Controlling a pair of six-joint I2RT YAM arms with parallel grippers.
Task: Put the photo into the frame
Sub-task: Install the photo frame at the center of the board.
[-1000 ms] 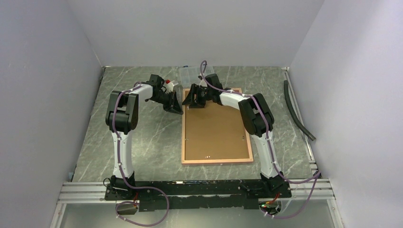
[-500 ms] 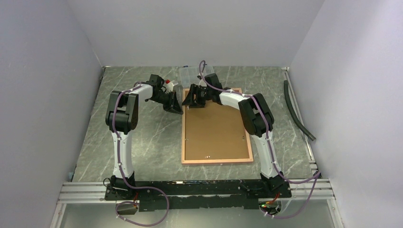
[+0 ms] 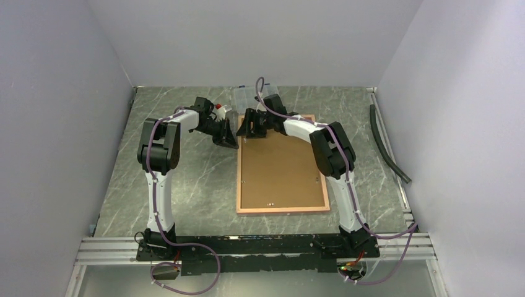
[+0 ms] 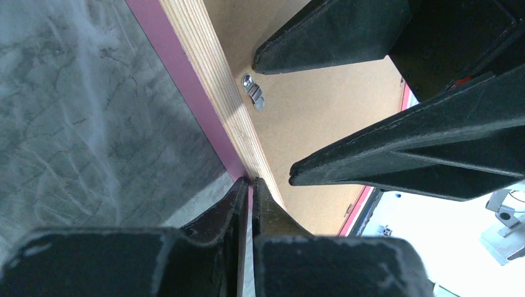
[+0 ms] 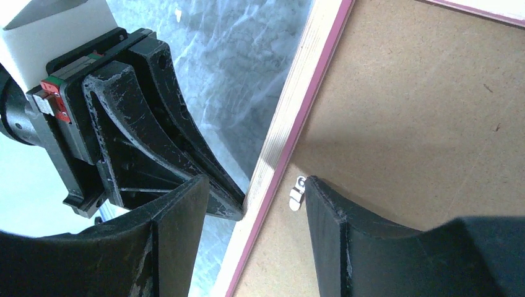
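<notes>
The frame (image 3: 282,211) lies face down on the table, its brown backing board (image 3: 282,170) on top. The photo is not in view. My left gripper (image 3: 232,143) is shut, its tips (image 4: 250,180) against the frame's tan left edge (image 4: 207,80) near the far corner. My right gripper (image 3: 249,132) is open and straddles that same edge (image 5: 291,117). One finger (image 5: 179,216) is over the table. The other (image 5: 334,216) rests on the backing board (image 5: 421,111), beside a small metal clip (image 5: 298,192). The same clip (image 4: 254,91) appears in the left wrist view.
A clear plastic compartment box (image 3: 247,97) stands just beyond the frame's far edge. A black hose (image 3: 387,145) lies along the right side by the wall. Grey walls close in the table on three sides. The arms' mounting rail (image 3: 247,247) runs along the near edge.
The right gripper has edged slightly to the left at the frame's far-left corner. The left arm and the frame have not moved.
</notes>
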